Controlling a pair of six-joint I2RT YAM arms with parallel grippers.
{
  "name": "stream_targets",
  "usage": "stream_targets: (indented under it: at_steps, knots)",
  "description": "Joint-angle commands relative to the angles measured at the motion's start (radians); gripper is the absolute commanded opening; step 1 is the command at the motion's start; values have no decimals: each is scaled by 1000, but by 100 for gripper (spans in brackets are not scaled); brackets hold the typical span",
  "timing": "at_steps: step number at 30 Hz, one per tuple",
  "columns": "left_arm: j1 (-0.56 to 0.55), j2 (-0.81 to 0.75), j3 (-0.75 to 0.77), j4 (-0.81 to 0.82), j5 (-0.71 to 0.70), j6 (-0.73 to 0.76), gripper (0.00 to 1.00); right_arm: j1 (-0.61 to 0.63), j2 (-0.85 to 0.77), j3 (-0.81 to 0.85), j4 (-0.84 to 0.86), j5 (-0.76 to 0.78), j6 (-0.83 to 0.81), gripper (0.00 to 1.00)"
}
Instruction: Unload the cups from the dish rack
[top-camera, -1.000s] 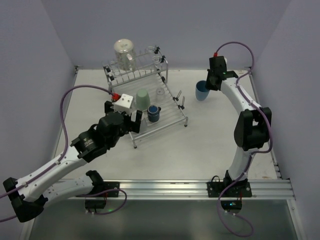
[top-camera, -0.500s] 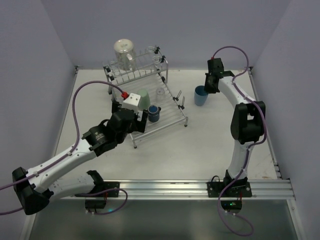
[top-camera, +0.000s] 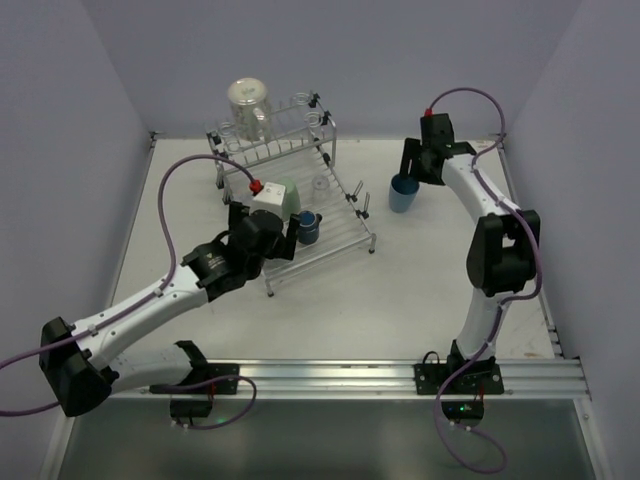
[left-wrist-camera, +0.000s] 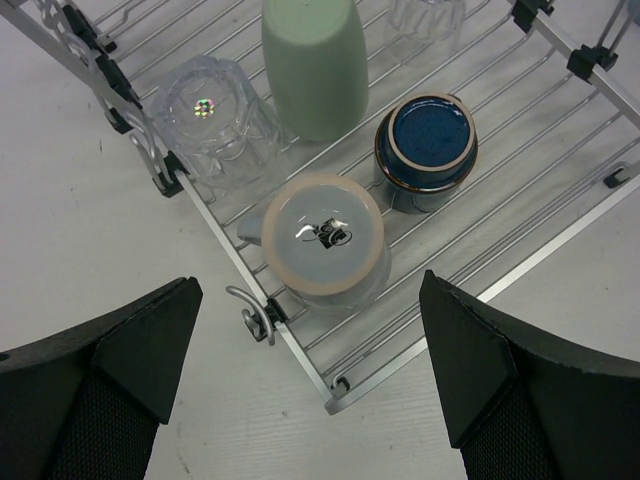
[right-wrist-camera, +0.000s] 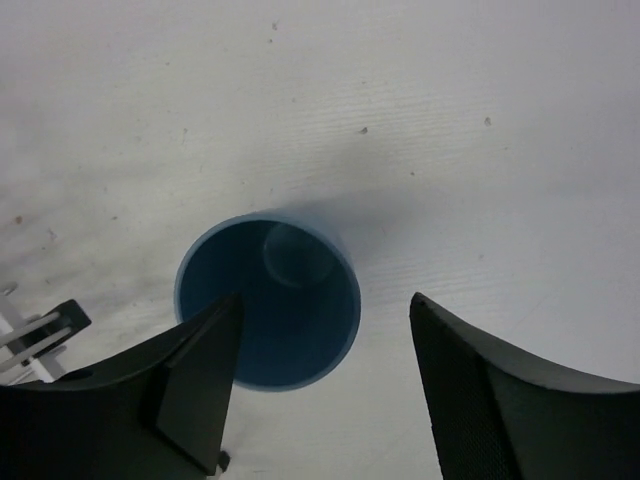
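Observation:
The silver wire dish rack stands at the back middle of the table. Upside down on its rods are a pale grey mug, a dark blue mug, a pale green tumbler and a clear glass. My left gripper hovers open over the rack's front corner, with the grey mug just ahead of its fingertips. A light blue tumbler stands upright on the table right of the rack. My right gripper is open above it, one finger over the tumbler's mouth and one outside.
A large clear jar sits on the rack's raised back rail, and a small clear glass rests on the upper rods. Purple walls close in the table on the left, back and right. The arm bases sit on a rail at the near edge.
My right gripper has opened and let go of the light blue tumbler, which now stands on the table. My left arm has reached farther toward the rack's front corner.

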Motion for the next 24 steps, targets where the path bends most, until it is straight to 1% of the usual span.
stream_targets:
  at_steps: [1, 2, 3, 4, 6, 7, 8, 9, 10, 11, 12, 13, 14, 15, 16, 18, 20, 22, 24]
  knots:
    - [26, 23, 32, 25, -17, -34, 100, -4, -135, -25, 58, -45, 14, 71]
    - [32, 39, 31, 39, 12, -33, 100, -4, -149, -33, 67, -53, 18, 73]
    - [44, 50, 31, 47, 29, -33, 100, -6, -178, -51, 70, -57, 21, 78]
    - [51, 74, 34, 51, 44, -33, 100, -4, -193, -62, 83, -62, 24, 81]
    - [63, 98, 43, 67, 58, -36, 100, -6, -230, -98, 99, -85, 37, 86]
    - [72, 107, 47, 70, 64, -34, 97, -6, -270, -111, 117, -97, 44, 89]
    - [87, 127, 54, 83, 84, -33, 94, -4, -294, -129, 130, -132, 58, 89]
    - [95, 136, 60, 91, 92, -33, 89, -4, -320, -175, 148, -149, 69, 91]
    - [104, 154, 64, 93, 100, -33, 82, -6, -378, -204, 198, -151, 76, 91]
    - [113, 162, 72, 88, 106, -36, 80, -4, -411, -238, 226, -186, 99, 91]
    - [123, 170, 75, 88, 104, -39, 80, -4, -445, -311, 255, -238, 113, 91]
    - [127, 173, 69, 99, 109, -40, 80, -3, -515, -351, 322, -264, 128, 91]
    - [132, 174, 66, 110, 118, -40, 80, -1, -550, -394, 355, -286, 162, 91]
    - [141, 177, 64, 123, 135, -42, 80, -1, -584, -472, 387, -304, 181, 91]
    - [143, 182, 67, 127, 137, -45, 80, 2, -616, -506, 436, -333, 193, 91]
    - [146, 200, 75, 117, 143, -45, 80, 8, -690, -578, 464, -349, 216, 91]
    - [146, 214, 80, 108, 153, -45, 83, 20, -733, -600, 469, -359, 219, 91]
    - [146, 223, 78, 105, 164, -46, 89, 40, -752, -620, 472, -361, 222, 91]
    - [144, 239, 77, 107, 179, -46, 90, 54, -759, -626, 481, -367, 222, 91]
